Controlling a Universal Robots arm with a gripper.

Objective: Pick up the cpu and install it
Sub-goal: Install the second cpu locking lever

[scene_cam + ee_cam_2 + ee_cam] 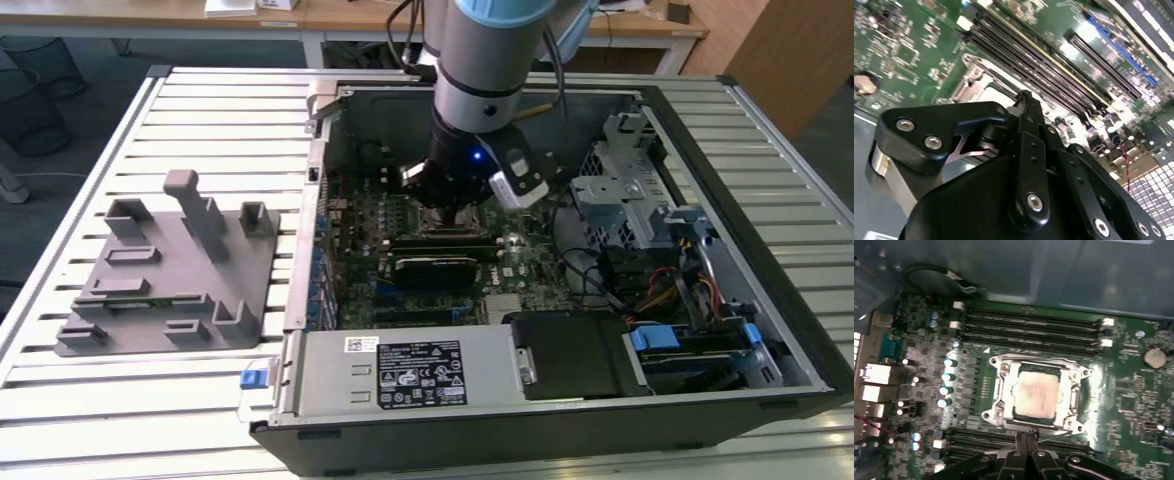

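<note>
A: Seen in the first wrist view: the cpu [1038,396] lying flat inside the socket frame [999,390] on the motherboard [1134,405], silvery top up, between the two banks of memory slots [1029,325]

B: And the gripper [1026,436]? Holding anything?

A: Nothing between the fingertips, it seems. Closed together into one thin point, just beside the near edge of the socket, not touching the chip as far as visible

B: Same in the second wrist view?

A: Mostly black linkage of the gripper [1023,100] there, tip over the metal socket frame [971,75]. Hard to judge the contact from that angle

B: From outside?

A: In the exterior view, arm reaching down into the open computer case [747,330], gripper [451,212] low over the board. Grey fixture tray [147,310] on the slatted table [80,400], at the exterior view's left, well apart

B: Advice for this step?

A: Probably best to stay slow and vertical. No sideways push against the chip; fragile contacts under it, likely. Good to check all four corners sitting level in the frame, none tilted
</note>
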